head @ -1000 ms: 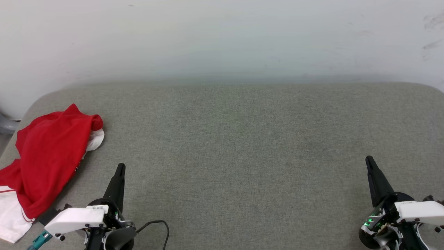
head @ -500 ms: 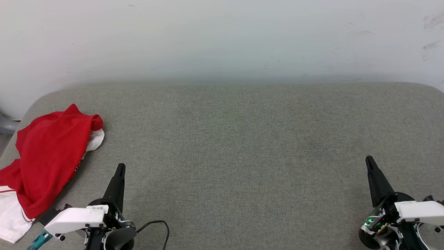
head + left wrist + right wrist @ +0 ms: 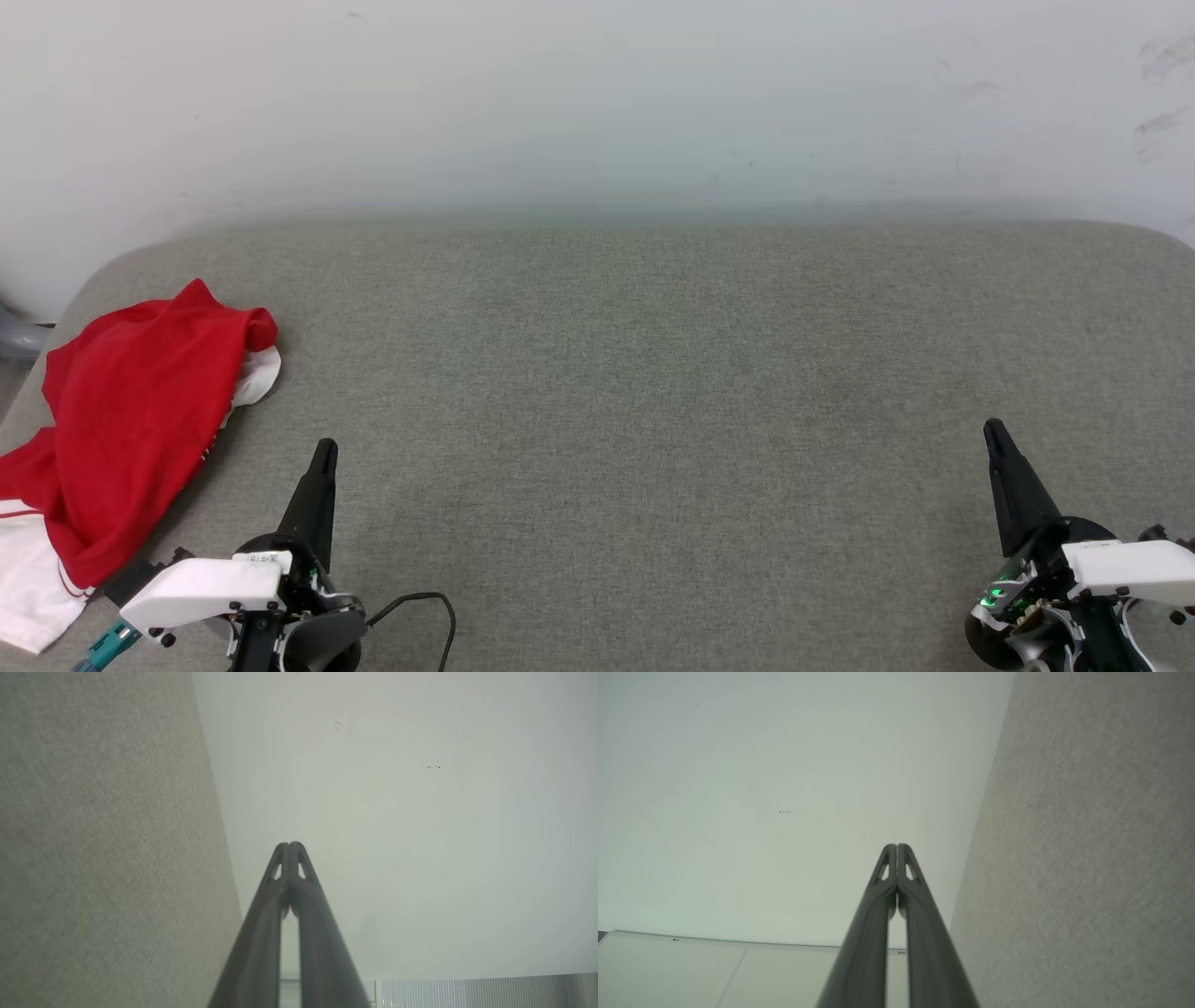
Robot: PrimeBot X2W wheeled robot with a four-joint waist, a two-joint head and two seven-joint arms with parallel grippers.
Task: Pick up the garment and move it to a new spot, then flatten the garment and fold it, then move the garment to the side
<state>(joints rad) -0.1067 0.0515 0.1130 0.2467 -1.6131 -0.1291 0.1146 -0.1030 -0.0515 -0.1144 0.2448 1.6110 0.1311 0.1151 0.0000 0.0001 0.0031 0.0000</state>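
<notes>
At about 9 o'clock on the grey worktop point(image 3: 653, 392) the garment point(image 3: 131, 411) lies in a crumpled red heap close to the left edge. A white sleeve shows at its 7 o'clock end and a bit of white at its 2 o'clock side. It looks soft, light and limp, so I think it will sag and open out when lifted. A pinch on a thick fold at the top of the heap, or on the sleeve hem, seems the safest hold. The left claw point(image 3: 324, 448) is at 7 o'clock, near the garment but apart from it, fingers pressed together on nothing. The right claw point(image 3: 992, 427), at 4 o'clock and well apart from the garment, is also pressed together and empty.
</notes>
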